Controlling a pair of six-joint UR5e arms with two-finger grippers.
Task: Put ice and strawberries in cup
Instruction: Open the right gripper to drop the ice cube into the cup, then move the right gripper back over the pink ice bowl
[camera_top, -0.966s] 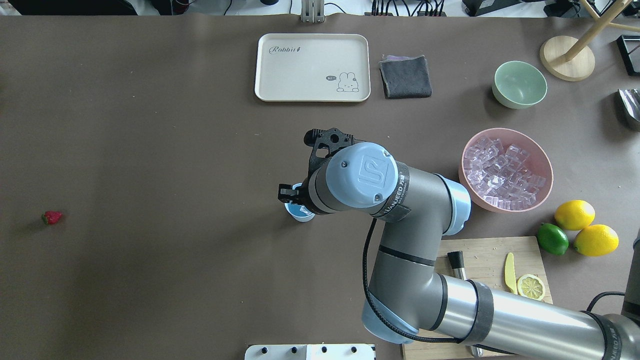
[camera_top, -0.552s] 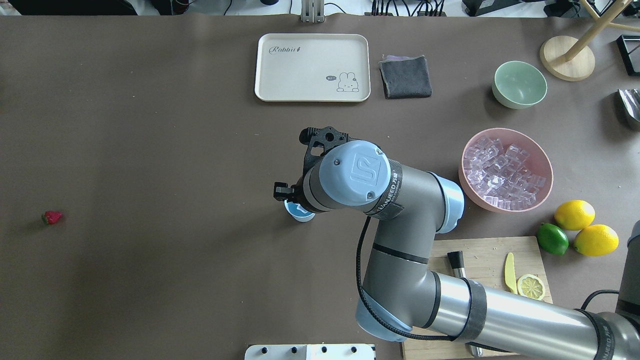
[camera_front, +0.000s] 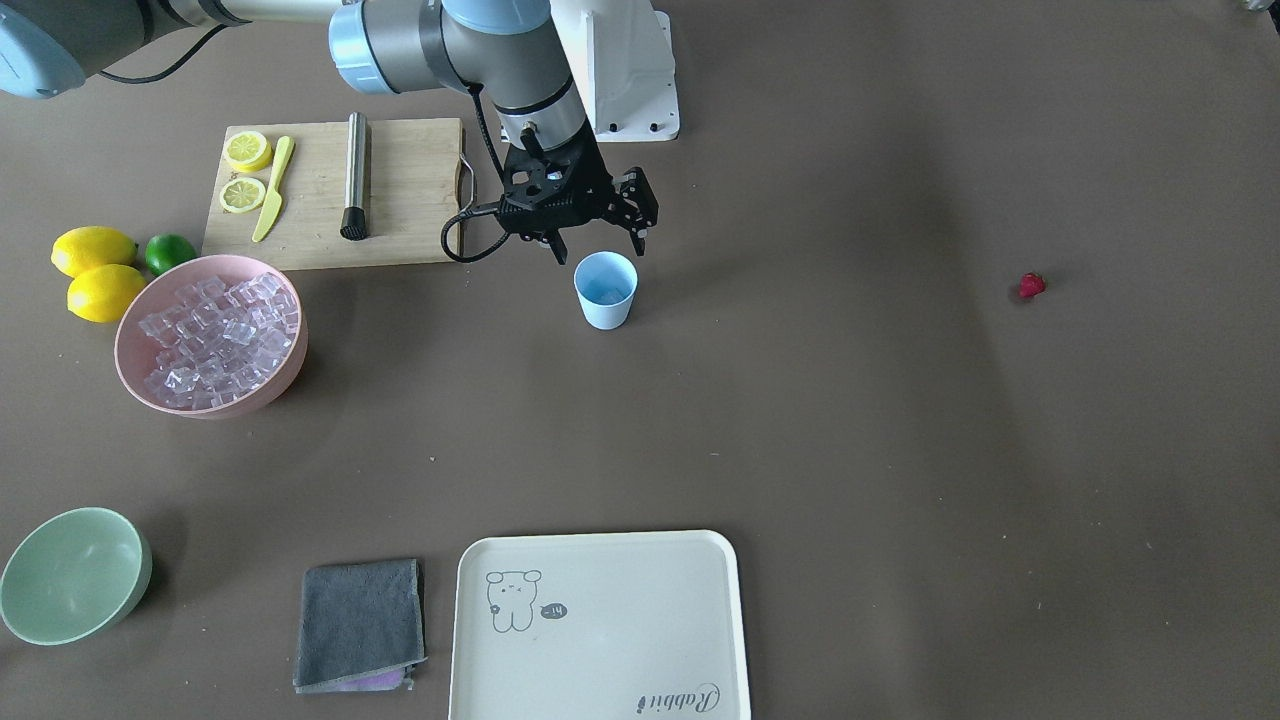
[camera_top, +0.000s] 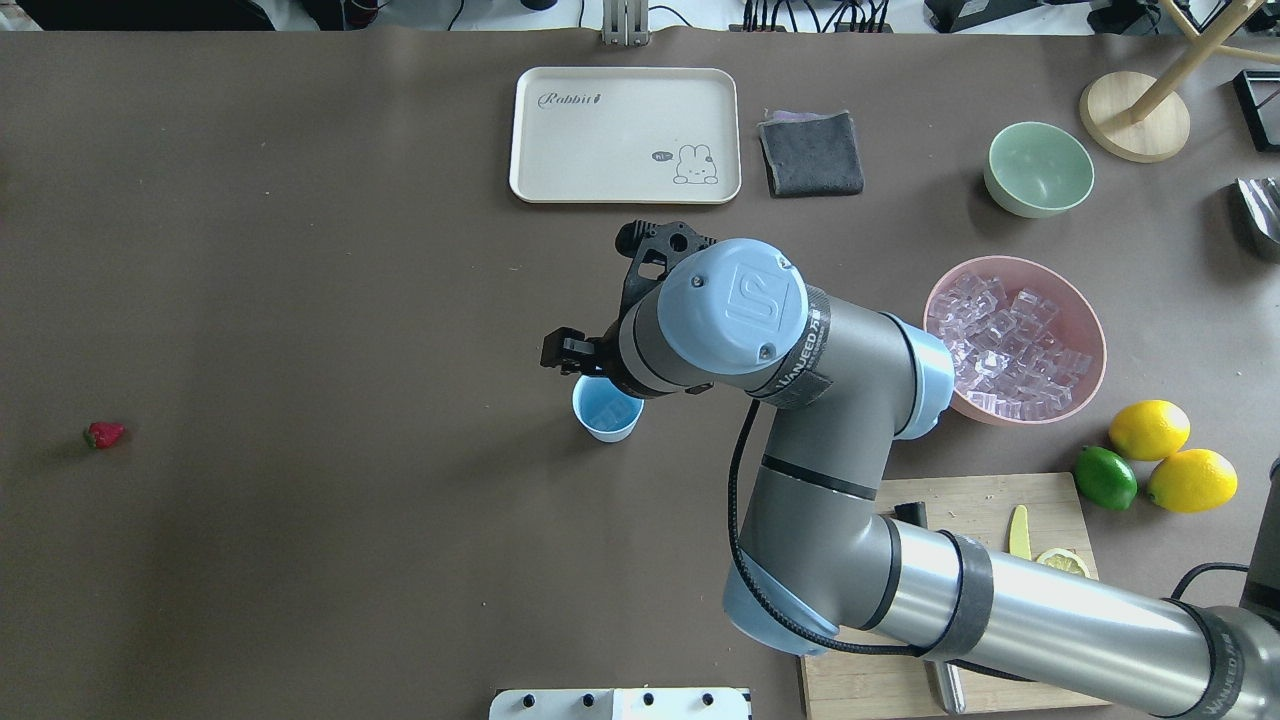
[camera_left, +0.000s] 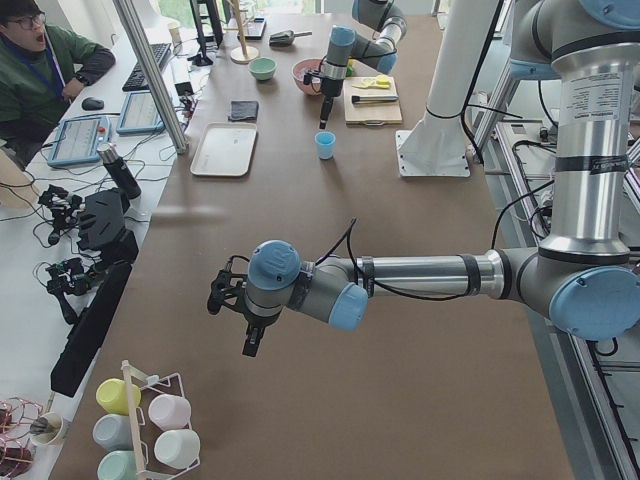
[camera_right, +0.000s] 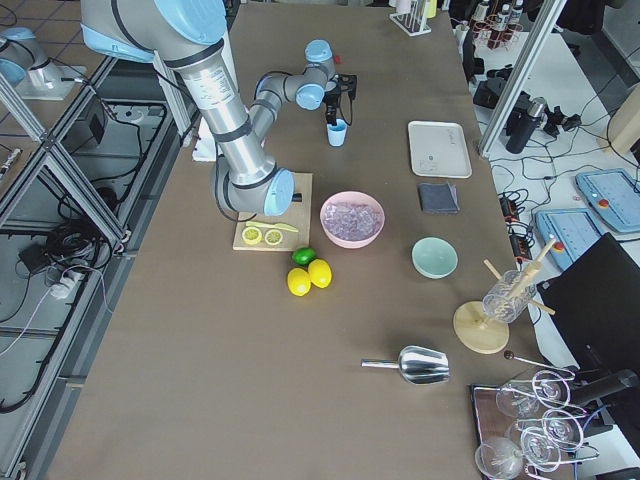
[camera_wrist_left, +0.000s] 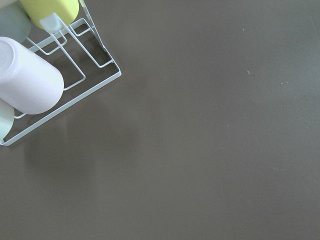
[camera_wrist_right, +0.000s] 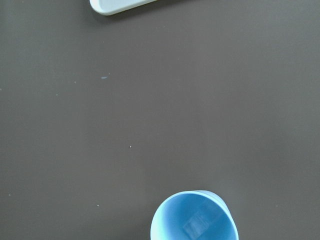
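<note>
The light blue cup (camera_top: 604, 412) stands upright mid-table and also shows in the front view (camera_front: 605, 290). The right wrist view looks down into the cup (camera_wrist_right: 195, 222), where one clear ice cube (camera_wrist_right: 196, 223) lies on the bottom. My right gripper (camera_front: 598, 243) hangs open and empty just above the cup's rim. More ice (camera_top: 1005, 345) fills the pink bowl (camera_top: 1090, 385). The strawberry (camera_top: 104, 434) lies alone far to the left. My left gripper (camera_left: 243, 325) shows only in the exterior left view, where it is open.
A cutting board (camera_front: 400, 190) with a muddler, knife and lemon slices lies near the robot. Two lemons and a lime (camera_top: 1105, 478) sit beside it. A cream tray (camera_top: 625, 135), grey cloth (camera_top: 811, 153) and green bowl (camera_top: 1038, 168) lie at the far side. A cup rack (camera_wrist_left: 30, 75) is under the left wrist.
My right gripper has moved away from the robot and off the cup's mouth, so more of the cup shows. The cup and strawberry have not moved.
</note>
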